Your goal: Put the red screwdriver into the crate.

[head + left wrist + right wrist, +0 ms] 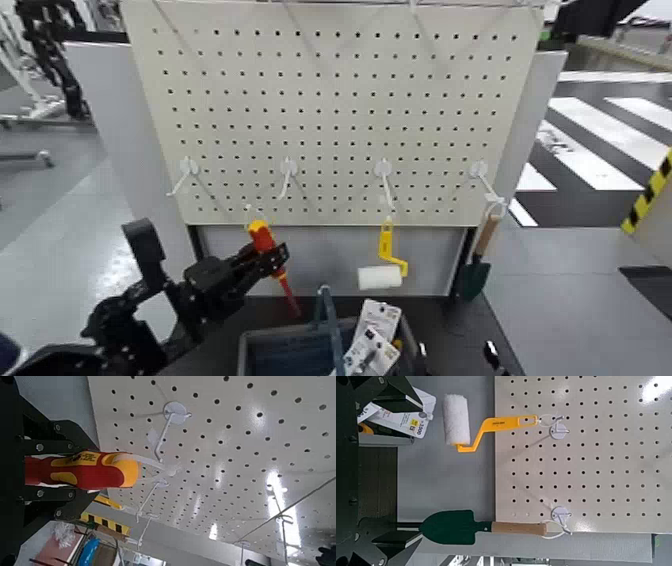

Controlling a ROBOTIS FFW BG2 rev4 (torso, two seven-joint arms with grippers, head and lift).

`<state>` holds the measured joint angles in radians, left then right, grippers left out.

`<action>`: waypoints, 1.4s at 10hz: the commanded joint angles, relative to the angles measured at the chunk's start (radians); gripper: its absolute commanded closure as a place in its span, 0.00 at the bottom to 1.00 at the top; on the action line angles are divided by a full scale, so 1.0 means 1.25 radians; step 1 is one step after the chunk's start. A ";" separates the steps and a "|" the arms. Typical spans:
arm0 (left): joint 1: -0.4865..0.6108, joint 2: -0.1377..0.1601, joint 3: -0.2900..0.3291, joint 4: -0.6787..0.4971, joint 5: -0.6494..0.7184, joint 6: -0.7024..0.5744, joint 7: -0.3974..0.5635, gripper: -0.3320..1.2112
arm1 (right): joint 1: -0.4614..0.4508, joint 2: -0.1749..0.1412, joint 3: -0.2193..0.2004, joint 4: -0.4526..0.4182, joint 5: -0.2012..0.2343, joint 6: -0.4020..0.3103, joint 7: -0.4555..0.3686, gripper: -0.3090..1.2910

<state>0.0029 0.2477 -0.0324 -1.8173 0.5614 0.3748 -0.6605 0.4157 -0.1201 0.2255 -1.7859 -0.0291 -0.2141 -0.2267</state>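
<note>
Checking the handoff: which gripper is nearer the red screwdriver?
Left. The left gripper is clamped on the red screwdriver; the right gripper is at the bottom edge of the head view.

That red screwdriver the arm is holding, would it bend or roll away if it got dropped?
The red screwdriver looks stiff: its thin shaft stays straight in the left gripper. Its rounded handle would probably roll on a flat surface. It seems light, being slim beside the crate.

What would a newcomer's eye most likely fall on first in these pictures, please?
Probably the red screwdriver, clamped in the left gripper in front of the pegboard, up and left of the crate. Next, the yellow-handled paint roller hanging from a hook to its right, and the green trowel at the board's right edge.
</note>
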 commanded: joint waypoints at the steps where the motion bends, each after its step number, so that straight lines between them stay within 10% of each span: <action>1: 0.009 -0.005 -0.008 0.055 0.045 0.001 -0.025 0.99 | 0.000 0.000 0.001 0.000 0.000 0.000 0.000 0.30; 12: -0.007 -0.020 -0.097 0.259 0.079 0.049 -0.090 0.98 | 0.001 0.002 0.001 -0.001 0.000 -0.003 0.000 0.30; 14: -0.010 -0.019 -0.102 0.256 0.091 0.045 -0.102 0.62 | 0.001 0.002 0.001 -0.001 0.000 -0.003 0.001 0.30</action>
<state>-0.0089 0.2232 -0.1578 -1.4952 0.6715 0.4357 -0.7893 0.4172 -0.1181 0.2270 -1.7871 -0.0291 -0.2176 -0.2266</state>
